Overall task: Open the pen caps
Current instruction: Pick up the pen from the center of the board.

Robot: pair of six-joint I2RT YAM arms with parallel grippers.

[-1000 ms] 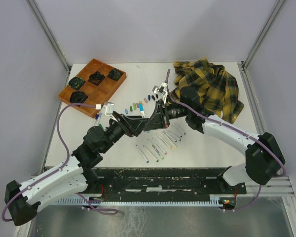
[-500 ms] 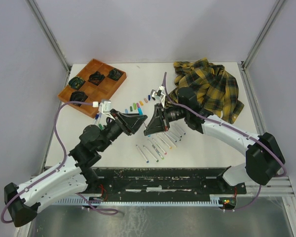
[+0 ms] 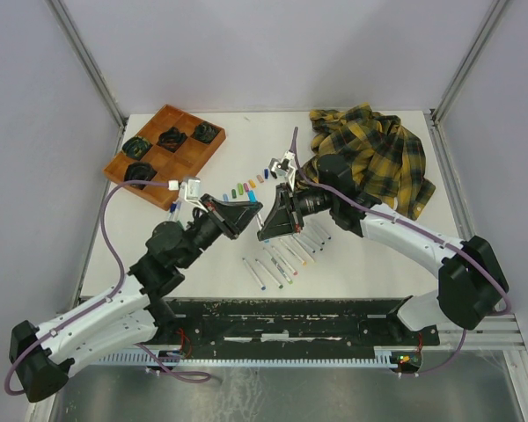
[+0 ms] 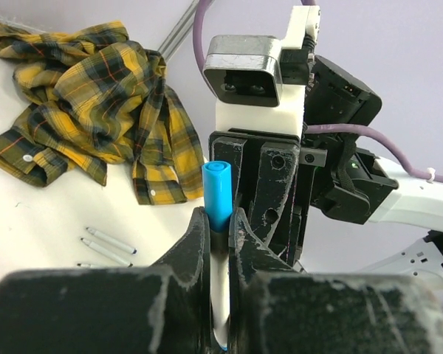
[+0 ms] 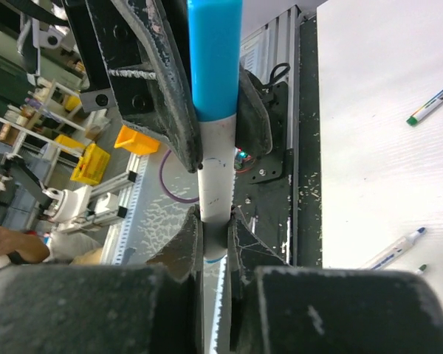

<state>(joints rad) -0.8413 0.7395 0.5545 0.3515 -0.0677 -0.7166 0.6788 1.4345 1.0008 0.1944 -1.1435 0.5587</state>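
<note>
A white marker with a blue pen cap (image 4: pixel 218 195) is held above the table between both grippers. My left gripper (image 4: pixel 218 221) is shut at the cap's base, and the cap's tip pokes out past its fingertips. In the right wrist view the left fingers (image 5: pixel 166 88) flank the blue cap (image 5: pixel 214 59). My right gripper (image 5: pixel 214 221) is closed on the white barrel (image 5: pixel 215 177). From above, the left gripper (image 3: pixel 253 211) and right gripper (image 3: pixel 266 224) meet tip to tip. Several loose coloured pen caps (image 3: pixel 242 186) lie in a row behind them.
Several uncapped white markers (image 3: pixel 286 255) lie on the table just in front of the grippers. An orange wooden tray (image 3: pixel 165 154) with dark items sits at the back left. A yellow plaid shirt (image 3: pixel 374 158) is bunched at the back right.
My left gripper was open beside the right one and has now shut on the marker. The left gripper has risen slightly and the right one has lowered slightly.
</note>
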